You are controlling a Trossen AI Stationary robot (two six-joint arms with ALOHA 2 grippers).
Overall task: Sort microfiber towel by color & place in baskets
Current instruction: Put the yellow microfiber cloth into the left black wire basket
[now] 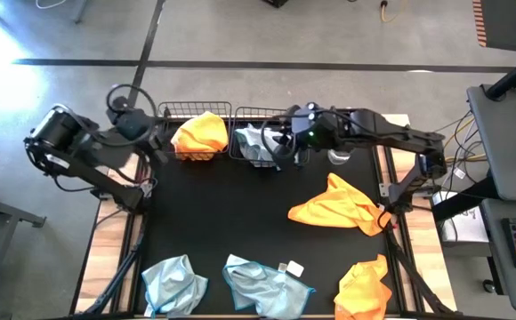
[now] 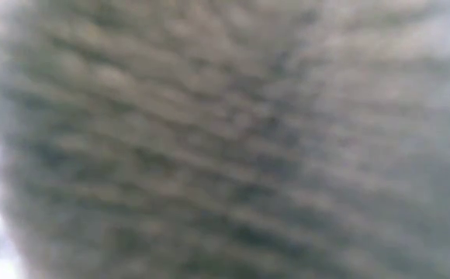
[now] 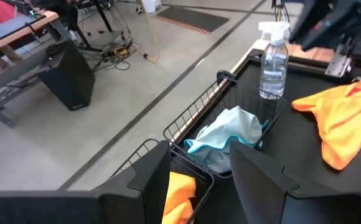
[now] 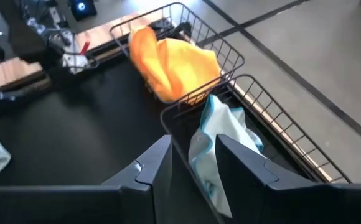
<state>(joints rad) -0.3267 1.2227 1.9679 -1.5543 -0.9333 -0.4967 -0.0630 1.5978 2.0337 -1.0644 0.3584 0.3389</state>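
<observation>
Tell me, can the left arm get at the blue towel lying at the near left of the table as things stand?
Probably yes. The blue towel lies flat on open mat with nothing on it, and the left gripper, fingers open and empty, sits beside the orange basket on that side.

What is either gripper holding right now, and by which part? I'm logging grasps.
Nothing is held. The right gripper hangs open over the blue towel lying in its basket; the left gripper is open and empty.

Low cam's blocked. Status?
Right gripper open over blue towel in right basket. Left gripper open at orange basket. Four towels left.
</observation>
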